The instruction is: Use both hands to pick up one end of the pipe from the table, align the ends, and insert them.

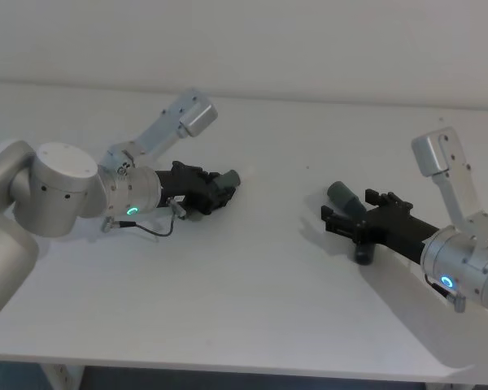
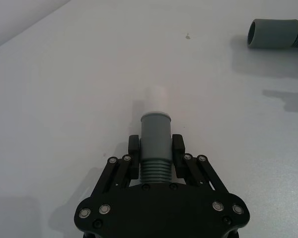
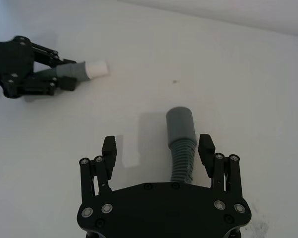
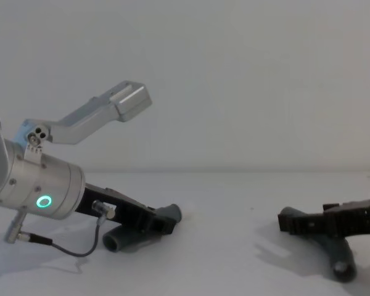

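My left gripper [image 1: 214, 191] is low over the table [image 1: 252, 309] and shut on the ribbed neck of one grey pipe [image 2: 155, 166]. That pipe's collar end [image 2: 155, 126] points forward. In the chest view its curved end [image 4: 114, 240] rests on the table below the left gripper [image 4: 163, 225]. My right gripper [image 3: 158, 148] is open around the second pipe [image 3: 181, 131], which lies closer to one finger [image 3: 206, 148]. The second pipe's collar end [image 1: 340, 195] points toward the left arm.
The white table stretches bare between the two grippers, a gap of about a sixth of the head view's width. A small dark speck [image 3: 175, 81] marks the surface. The table's front edge [image 1: 228, 361] runs near the bottom of the head view.
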You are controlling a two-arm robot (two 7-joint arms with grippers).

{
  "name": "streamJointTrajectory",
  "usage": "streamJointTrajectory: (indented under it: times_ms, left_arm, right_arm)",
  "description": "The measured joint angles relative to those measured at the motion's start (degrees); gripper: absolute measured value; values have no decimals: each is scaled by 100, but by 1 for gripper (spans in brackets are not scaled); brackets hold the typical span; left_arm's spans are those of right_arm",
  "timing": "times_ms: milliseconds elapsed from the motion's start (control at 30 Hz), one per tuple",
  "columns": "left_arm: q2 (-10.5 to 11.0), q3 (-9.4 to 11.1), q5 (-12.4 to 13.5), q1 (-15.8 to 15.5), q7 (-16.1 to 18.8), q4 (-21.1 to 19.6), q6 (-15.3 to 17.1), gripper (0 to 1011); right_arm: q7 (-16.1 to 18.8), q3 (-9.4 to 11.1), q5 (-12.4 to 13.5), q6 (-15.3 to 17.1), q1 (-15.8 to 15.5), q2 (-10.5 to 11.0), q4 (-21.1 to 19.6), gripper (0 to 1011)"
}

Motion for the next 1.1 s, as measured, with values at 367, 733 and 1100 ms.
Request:
streamJointTrajectory:
  times_ms: [367, 733, 1100]
  left_arm:
    - [0, 0, 0, 0, 0, 0, 0, 382]
    - [0, 0, 0, 0, 0, 0, 0, 382]
    - [0, 0, 0, 0, 0, 0, 0, 382]
  right_arm:
    - [-26, -4, -45, 13, -18, 2, 123, 1000]
    - [1, -14, -59, 21, -21, 13, 159, 983]
    - [23, -25, -63, 20, -17, 19, 175, 724]
